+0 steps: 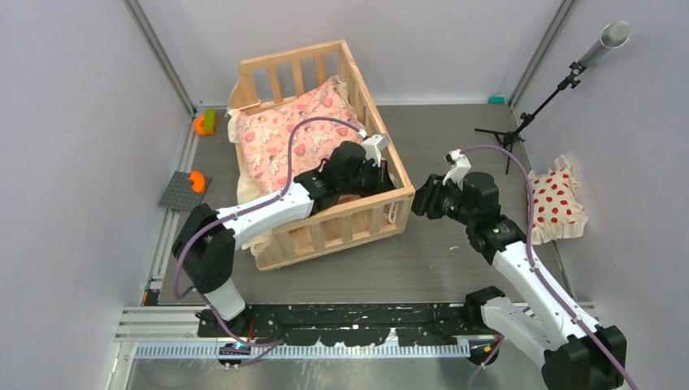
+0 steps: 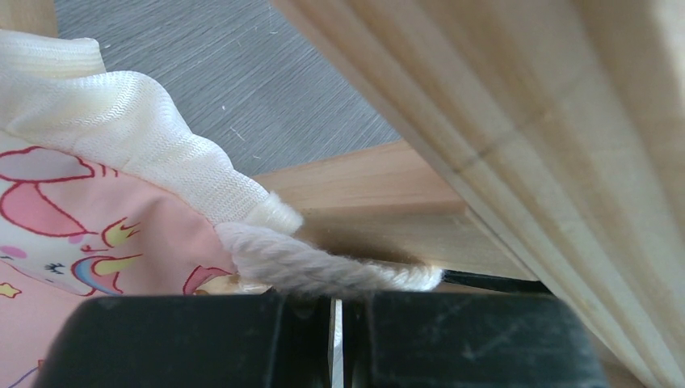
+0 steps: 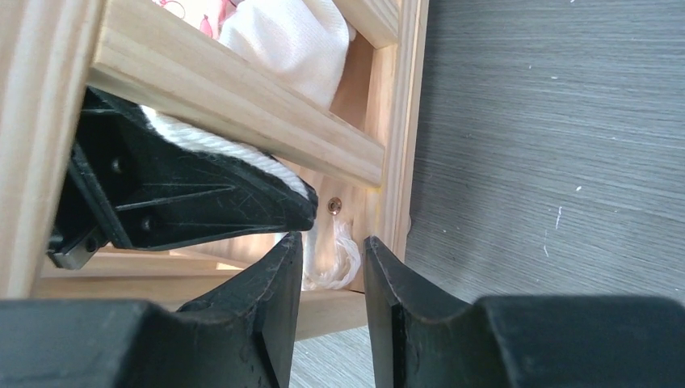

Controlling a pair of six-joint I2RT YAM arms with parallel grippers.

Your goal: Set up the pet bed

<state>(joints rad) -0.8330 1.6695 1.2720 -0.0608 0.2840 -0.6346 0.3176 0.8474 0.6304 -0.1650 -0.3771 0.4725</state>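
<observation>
corner of pet bed (image 1: 292,54) separates left hand (image 2: 335,303) from right hand (image 3: 333,246).

The bed (image 1: 292,55) stands left of the table's (image 1: 455,138) middle, turned a little, with the cushion (image 1: 280,138) lying in it toward the back left. The left gripper (image 2: 335,303) is inside the bed's near right corner, its arm crossing over the near rail. A tie (image 2: 323,271) lies across its fingertips. The right gripper (image 3: 333,242) is outside that same corner, just beside the post, with the tie's end beyond its jaws. A pillow (image 1: 556,203) lies well right of the bed, against the right wall. A stand (image 1: 552,89) is behind the pillow, in the back right corner. A toy (image 1: 205,122) sits left of the bed's back corner, and a plate (image 1: 180,193) lies nearer, by the left wall.
</observation>
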